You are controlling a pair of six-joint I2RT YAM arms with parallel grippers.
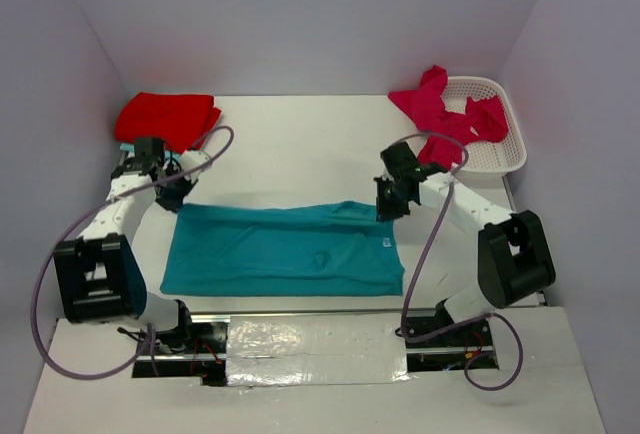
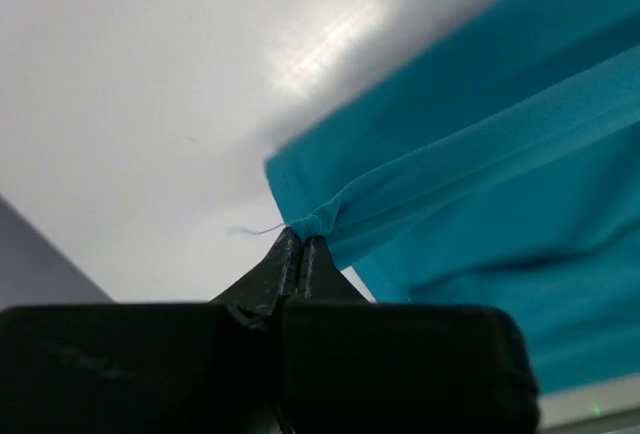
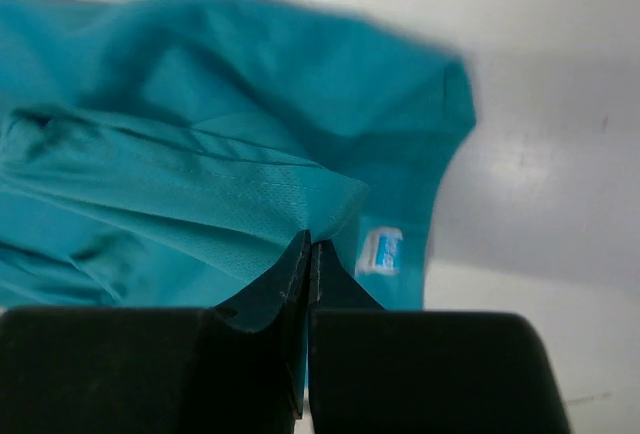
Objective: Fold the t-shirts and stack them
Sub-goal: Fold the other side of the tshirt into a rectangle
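Fold step in hand on the teal t-shirt [image 1: 280, 249], which lies spread on the table [image 1: 300, 144] between the arms; left gripper [image 2: 300, 241] clenched on its far left corner; right gripper [image 3: 311, 251] clenched on its far right edge, near the label; judged next: lift both evenly and carry toward the near hem; red t-shirt [image 1: 165, 117] lies folded far left; magenta t-shirts [image 1: 440, 109] heaped over the basket [image 1: 505, 149].

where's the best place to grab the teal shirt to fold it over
At its two far corners, coming from above at the far edge. The teal shirt lies flat and wide across the table, so the left gripper and right gripper, shut there, keep that edge straight.
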